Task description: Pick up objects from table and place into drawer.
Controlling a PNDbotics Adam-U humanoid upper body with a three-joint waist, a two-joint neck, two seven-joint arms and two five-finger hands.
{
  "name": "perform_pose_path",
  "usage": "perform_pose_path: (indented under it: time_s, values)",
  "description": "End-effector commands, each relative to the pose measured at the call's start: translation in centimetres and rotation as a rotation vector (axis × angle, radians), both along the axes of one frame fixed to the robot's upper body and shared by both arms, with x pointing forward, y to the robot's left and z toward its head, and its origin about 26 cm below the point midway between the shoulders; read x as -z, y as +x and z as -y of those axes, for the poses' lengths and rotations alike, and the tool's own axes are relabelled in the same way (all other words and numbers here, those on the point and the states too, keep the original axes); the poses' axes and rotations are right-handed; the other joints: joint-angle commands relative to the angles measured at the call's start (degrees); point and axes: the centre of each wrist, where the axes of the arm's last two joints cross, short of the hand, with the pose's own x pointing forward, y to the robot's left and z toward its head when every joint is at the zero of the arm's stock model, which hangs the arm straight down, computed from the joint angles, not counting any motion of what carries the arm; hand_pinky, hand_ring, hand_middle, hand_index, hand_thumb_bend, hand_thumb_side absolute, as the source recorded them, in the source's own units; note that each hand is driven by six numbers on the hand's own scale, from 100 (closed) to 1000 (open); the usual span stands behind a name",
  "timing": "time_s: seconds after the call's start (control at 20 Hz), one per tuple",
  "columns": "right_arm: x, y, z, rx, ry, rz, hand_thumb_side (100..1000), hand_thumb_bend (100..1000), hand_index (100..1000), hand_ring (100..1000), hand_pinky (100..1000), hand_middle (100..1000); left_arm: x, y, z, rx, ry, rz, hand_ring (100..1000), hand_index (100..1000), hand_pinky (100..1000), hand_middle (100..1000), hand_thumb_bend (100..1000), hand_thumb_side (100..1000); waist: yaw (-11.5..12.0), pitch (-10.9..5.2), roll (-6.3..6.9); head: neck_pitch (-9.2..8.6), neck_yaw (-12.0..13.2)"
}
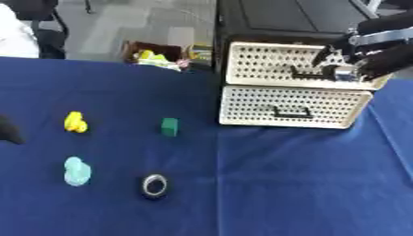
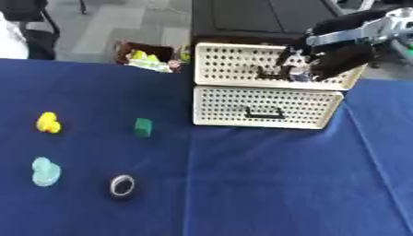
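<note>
Open blue table point(image 1: 282, 184) before the drawer unit point(image 1: 294, 107) — four small objects lie left.

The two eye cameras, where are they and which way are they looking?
Left eye view: in the robot's head, looking down at the blue table; right robot hand at the upper drawer, dark left robot hand at the edge.
Right eye view: beside it, facing alike; only the right robot hand shows.
Shared: drawers, yellow toy, green block.
</note>
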Motion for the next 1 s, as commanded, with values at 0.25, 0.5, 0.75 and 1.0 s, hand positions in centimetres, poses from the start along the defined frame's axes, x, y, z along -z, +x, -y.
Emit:
perform_pose_path:
  time_s: [0.25, 0.5, 0.75, 1.0]
  values:
    - [-0.4, 0.0, 0.2, 0.036, -0.021, 0.018, 957, 100, 931, 363, 357, 166, -1.0, -0.2, 0.0, -0.001, 0.027, 0.027, 580, 684, 545, 560, 136, 1000, 0.3, -0.81, 0.12, -0.73, -0.3]
    - [0.0, 0.8, 0.5, 0.067, -0.031, 0.007, 956, 100, 932, 362, 352, 167, -0.9, -0.2, 0.0, -0.002, 0.027, 0.025, 580, 684, 545, 560, 136, 1000, 0.5, -0.61, 0.13, -0.93, -0.4]
    - [0.2, 1.3, 0.8, 0.090, -0.043, 0.008, 950, 100, 932, 359, 346, 168, -0.9, -0.2, 0.1, -0.002, 0.027, 0.023, 580, 682, 545, 560, 136, 1000, 0.5, -0.44, 0.18, -1.20, -0.5]
    - [0.5, 1.8, 0.9, 0.101, -0.060, 0.004, 951, 100, 930, 355, 338, 167, -0.8, -0.2, 0.1, -0.002, 0.028, 0.023, 580, 682, 546, 560, 136, 1000, 0.6, -0.33, 0.21, -1.41, -0.8]
